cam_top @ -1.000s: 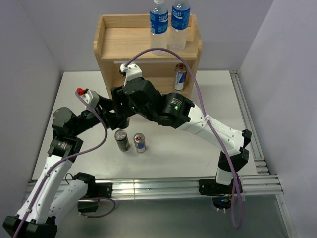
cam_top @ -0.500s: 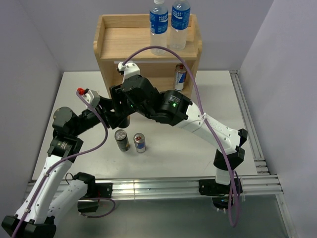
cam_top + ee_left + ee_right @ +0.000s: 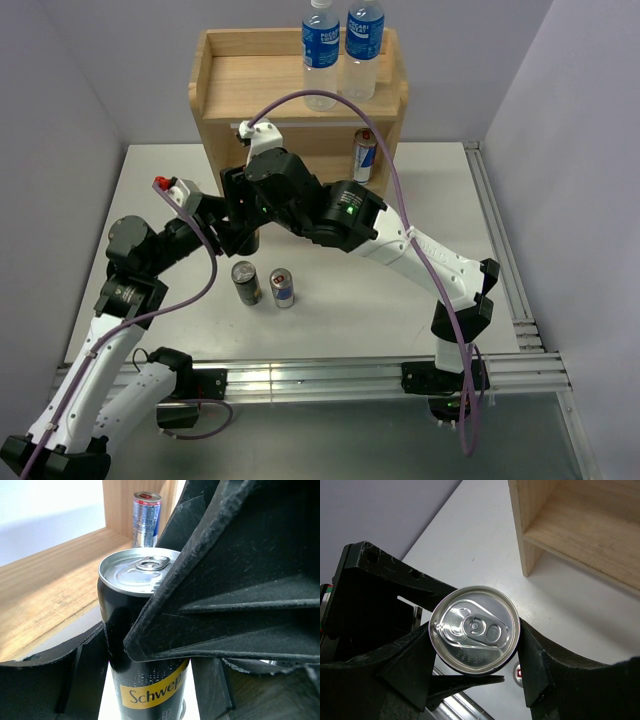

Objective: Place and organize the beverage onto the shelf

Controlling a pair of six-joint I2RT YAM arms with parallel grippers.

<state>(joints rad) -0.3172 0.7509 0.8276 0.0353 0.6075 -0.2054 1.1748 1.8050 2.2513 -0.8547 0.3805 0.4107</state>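
White counter [image 3: 340,315], pale walls [image 3: 60,80]. The wooden shelf [image 3: 250,80] holds two Pocari Sweat bottles [image 3: 321,50] on top, a Red Bull can [image 3: 365,155] below. Left claw [image 3: 142,655] and right claw [image 3: 475,655] both clamp a Schweppes can [image 3: 135,575] before it.

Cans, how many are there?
4. A black Schweppes can is gripped in front of the shelf; a dark can and a small Red Bull can stand on the table; a tall Red Bull can stands in the shelf's lower tier. The arms may hide more.

Overhead, the right arm [image 3: 345,215] hides the black can [image 3: 125,645]; its label runs out of sight round the can's right side in the left wrist view.
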